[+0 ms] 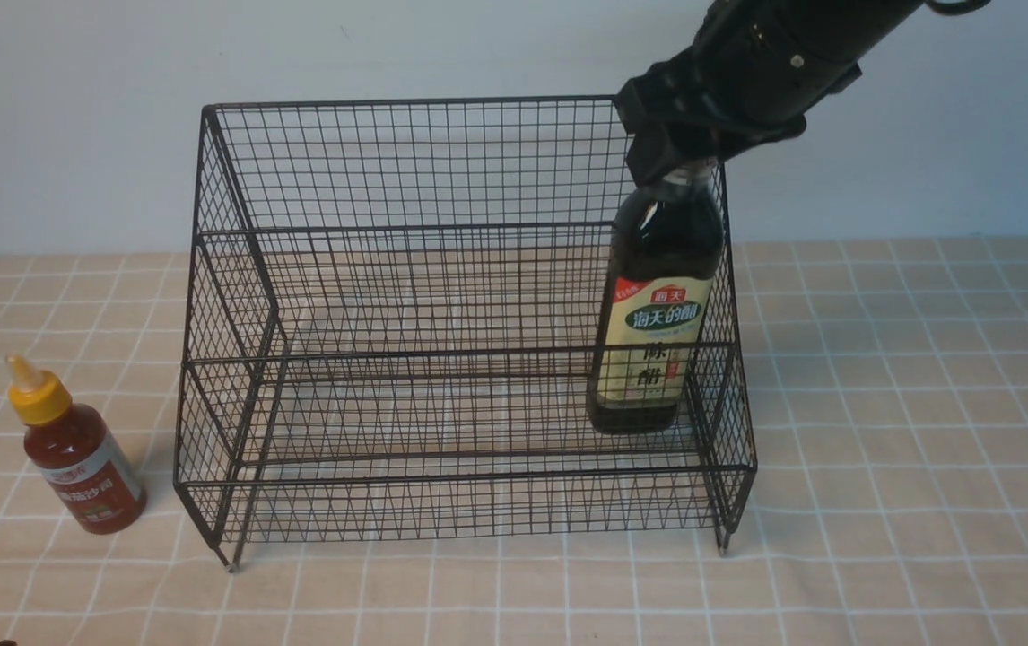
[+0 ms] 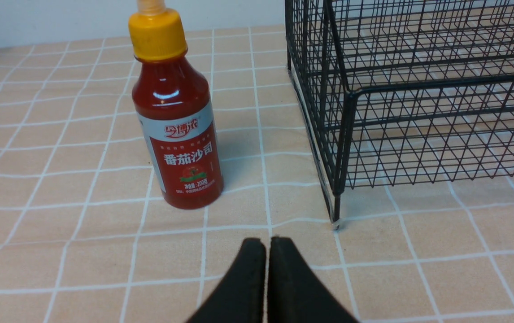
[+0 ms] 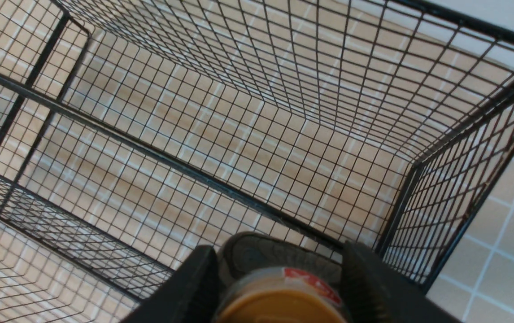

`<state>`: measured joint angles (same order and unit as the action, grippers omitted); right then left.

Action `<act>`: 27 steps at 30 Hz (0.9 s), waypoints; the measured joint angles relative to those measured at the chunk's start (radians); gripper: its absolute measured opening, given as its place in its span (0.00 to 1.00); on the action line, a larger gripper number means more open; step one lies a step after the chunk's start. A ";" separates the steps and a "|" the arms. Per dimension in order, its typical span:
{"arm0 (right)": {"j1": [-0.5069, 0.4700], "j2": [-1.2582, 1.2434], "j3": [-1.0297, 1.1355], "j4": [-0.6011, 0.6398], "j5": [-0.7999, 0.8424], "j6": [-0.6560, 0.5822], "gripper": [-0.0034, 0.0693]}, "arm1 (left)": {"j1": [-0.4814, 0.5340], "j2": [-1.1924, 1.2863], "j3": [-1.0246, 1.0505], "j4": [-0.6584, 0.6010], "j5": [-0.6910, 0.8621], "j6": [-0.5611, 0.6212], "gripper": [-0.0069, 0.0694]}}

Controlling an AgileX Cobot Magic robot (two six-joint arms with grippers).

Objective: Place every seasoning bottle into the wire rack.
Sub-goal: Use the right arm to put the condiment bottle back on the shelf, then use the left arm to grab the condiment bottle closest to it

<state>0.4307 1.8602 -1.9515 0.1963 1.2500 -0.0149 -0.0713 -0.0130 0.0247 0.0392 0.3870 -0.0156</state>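
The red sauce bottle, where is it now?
In the front view the red sauce bottle stands upright on the tablecloth on the robot's left, just outside the left wall of the wire rack.

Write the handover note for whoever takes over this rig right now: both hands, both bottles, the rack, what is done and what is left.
Left hand: shut, empty, apart from the red sauce bottle.
Right hand: fingers on both sides of the vinegar bottle's gold cap; they clamp it.
Vinegar bottle: upright in the wire rack, at its right end, apparently seated. That half looks done.
Red sauce bottle: upright on the tablecloth, outside the rack's left side.
Left to do: clear the right hand, then rack the red sauce bottle.
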 joint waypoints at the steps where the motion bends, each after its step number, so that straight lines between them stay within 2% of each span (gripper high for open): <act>1: 0.000 -0.003 -0.002 0.004 0.007 0.001 0.57 | 0.000 0.000 0.000 0.000 0.000 0.000 0.08; 6: 0.000 -0.036 -0.054 0.012 0.018 0.004 0.69 | 0.000 0.000 0.000 0.000 0.000 0.000 0.08; 9: 0.000 -0.065 -0.111 0.011 0.019 0.005 0.70 | 0.000 0.000 0.000 0.000 0.000 0.000 0.08; 12: 0.000 -0.103 -0.165 0.008 0.021 0.015 0.66 | 0.000 0.000 0.000 0.000 0.000 0.000 0.08; 15: 0.000 -0.188 -0.206 -0.009 0.022 0.027 0.54 | 0.000 0.000 0.000 0.000 0.000 0.000 0.08; 16: 0.000 -0.218 -0.212 -0.015 0.023 0.028 0.47 | 0.000 0.000 0.000 0.000 0.000 0.000 0.08; 17: 0.000 -0.286 -0.217 -0.036 0.026 0.030 0.35 | 0.000 0.000 0.000 0.000 0.000 0.000 0.08; 20: 0.000 -0.421 -0.213 -0.102 0.029 0.053 0.15 | 0.000 0.000 0.000 0.000 0.000 0.000 0.08; 23: 0.000 -0.578 -0.160 -0.173 0.029 0.082 0.05 | 0.000 0.000 0.000 0.000 0.000 0.000 0.08; 25: 0.000 -0.665 -0.106 -0.196 0.029 0.090 0.04 | 0.000 0.000 0.000 0.000 0.000 0.000 0.08; 27: 0.000 -0.853 0.065 -0.240 0.012 0.104 0.03 | 0.000 0.000 0.000 0.000 0.000 0.000 0.08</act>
<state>0.4307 1.0072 -1.8863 -0.0442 1.2615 0.0890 -0.0713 -0.0130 0.0247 0.0392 0.3870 -0.0156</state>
